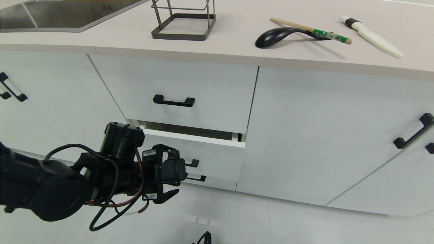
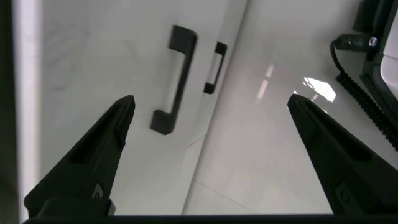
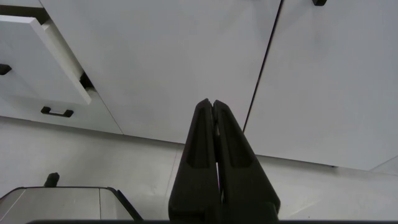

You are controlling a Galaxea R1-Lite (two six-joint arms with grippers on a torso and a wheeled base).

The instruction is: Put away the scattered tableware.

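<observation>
Lying scattered at 1 o'clock of the head view on pale countertop (image 1: 237, 51): black spoon (image 1: 274, 36), glossy, rounded bowl at its 9 o'clock end, handle running toward 3 o'clock. Crossing that handle and touching it: wooden stick (image 1: 310, 30), light wood, green band near its 4 o'clock end. At 3 o'clock of both, apart from them: white knife (image 1: 371, 36), pale blade pointing to 4 o'clock, black ring on the white grip at the 10 o'clock end. Back at 11 o'clock on same counter: dark wire rack (image 1: 183, 34), upright, open frame. Farther toward 10 o'clock: steel sink (image 1: 51, 15). Below counter edge, near centre: white upper drawer (image 1: 203, 84), flush, black bar pull on front. Directly at its 6 o'clock: middle drawer (image 1: 210, 149), pulled out a little, dark gap along its top. Down at 7 o'clock: left gripper (image 1: 171, 173), released, fingers (image 2: 93, 155) spread wide, lined up in front of drawer handle (image 2: 174, 81), not closed on it. Right gripper (image 3: 212, 109): clenched, fingers pressed flat together, nothing between them, facing white cabinet doors (image 3: 186, 56).
</observation>
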